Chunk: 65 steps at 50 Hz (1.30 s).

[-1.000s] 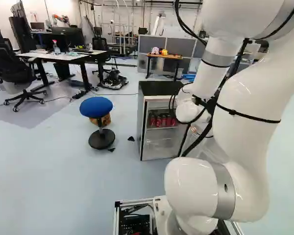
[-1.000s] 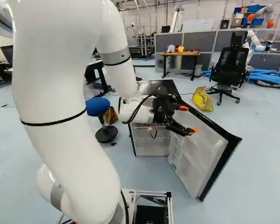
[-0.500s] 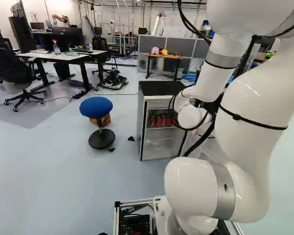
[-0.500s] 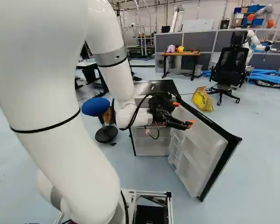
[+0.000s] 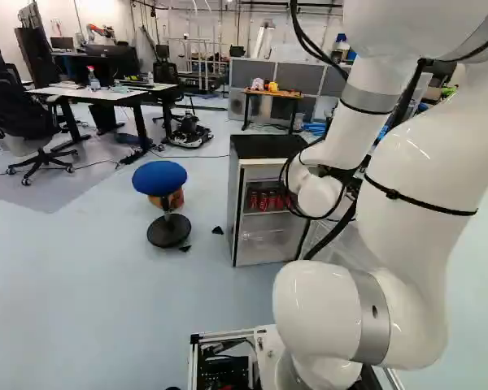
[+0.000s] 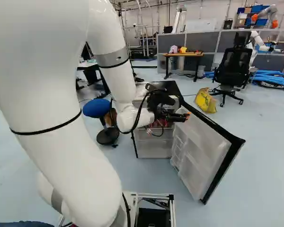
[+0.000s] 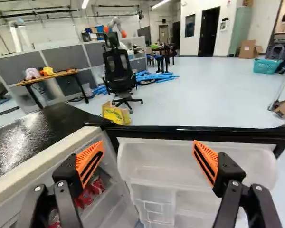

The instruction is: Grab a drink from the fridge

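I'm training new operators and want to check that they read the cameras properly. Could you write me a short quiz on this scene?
1. True or false: the gripper is shut on a drink.

2. Where are the red cans?
a) on top of the fridge
b) inside the fridge
c) on the blue stool

3. Fill in the missing word: the fridge door stands ____.

Key: 1. False, its two fingers stand apart with nothing gripped between them; 2. b; 3. open.
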Motion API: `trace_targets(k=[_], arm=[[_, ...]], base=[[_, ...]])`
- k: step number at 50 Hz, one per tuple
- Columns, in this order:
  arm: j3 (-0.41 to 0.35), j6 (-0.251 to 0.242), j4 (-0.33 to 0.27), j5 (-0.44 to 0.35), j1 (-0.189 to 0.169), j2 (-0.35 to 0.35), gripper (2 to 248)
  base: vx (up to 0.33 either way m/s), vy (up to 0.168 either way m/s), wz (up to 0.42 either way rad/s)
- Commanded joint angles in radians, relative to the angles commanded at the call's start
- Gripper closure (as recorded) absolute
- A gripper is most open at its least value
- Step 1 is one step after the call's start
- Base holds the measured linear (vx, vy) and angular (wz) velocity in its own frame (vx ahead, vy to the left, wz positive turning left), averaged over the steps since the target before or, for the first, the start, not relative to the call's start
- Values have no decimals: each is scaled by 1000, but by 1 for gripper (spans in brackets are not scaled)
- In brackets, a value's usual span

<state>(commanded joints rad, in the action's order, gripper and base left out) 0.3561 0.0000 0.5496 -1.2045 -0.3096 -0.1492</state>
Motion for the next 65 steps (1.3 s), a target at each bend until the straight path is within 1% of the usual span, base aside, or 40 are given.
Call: trace_targets(k=[44, 65], arm=[[25, 0, -463, 1, 0, -133, 3], [69, 0, -681, 49, 1, -221, 3]], base=[[0, 0, 0], [0, 0, 0]])
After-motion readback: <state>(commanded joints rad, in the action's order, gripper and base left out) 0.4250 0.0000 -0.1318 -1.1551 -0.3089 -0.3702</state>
